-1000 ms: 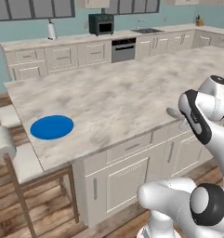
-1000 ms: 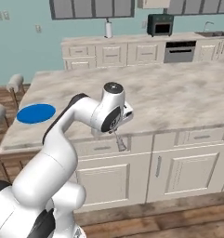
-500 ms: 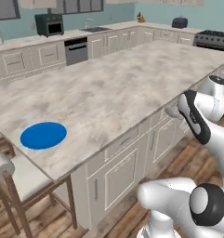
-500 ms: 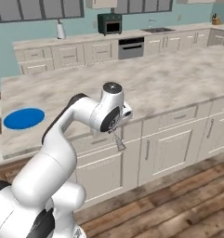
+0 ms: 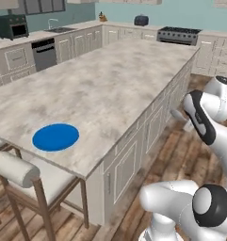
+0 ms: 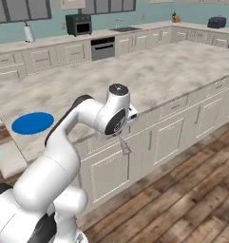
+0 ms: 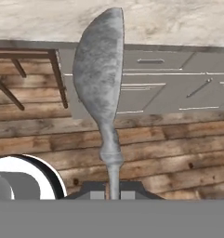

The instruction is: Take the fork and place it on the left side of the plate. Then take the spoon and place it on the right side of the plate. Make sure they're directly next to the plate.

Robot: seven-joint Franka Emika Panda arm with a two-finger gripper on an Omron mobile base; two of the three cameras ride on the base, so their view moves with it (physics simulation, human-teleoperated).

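The blue plate (image 5: 55,137) lies flat near the corner of the marble island (image 5: 110,89); in the right base view the plate (image 6: 33,123) is at the left, behind my arm. My gripper (image 7: 112,188) is shut on the thin handle of a pale grey utensil with a long narrow head, which I take for the fork (image 7: 100,74). It hangs below the gripper (image 6: 119,135), the fork (image 6: 124,145) in front of the island's cabinet doors, off the counter and to the right of the plate. No utensil lies beside the plate. The spoon is out of view.
A white-cushioned wooden stool (image 5: 16,169) stands at the island's end close to the plate. White cabinet fronts (image 6: 168,137) run under the counter's edge, with wooden floor (image 6: 182,199) below. A back counter carries a microwave (image 6: 78,24) and a sink.
The base has driven, so the whole scene has shifted in both base views and the plate sits elsewhere in the picture. The gripper stays shut on the utensil in the same pose.
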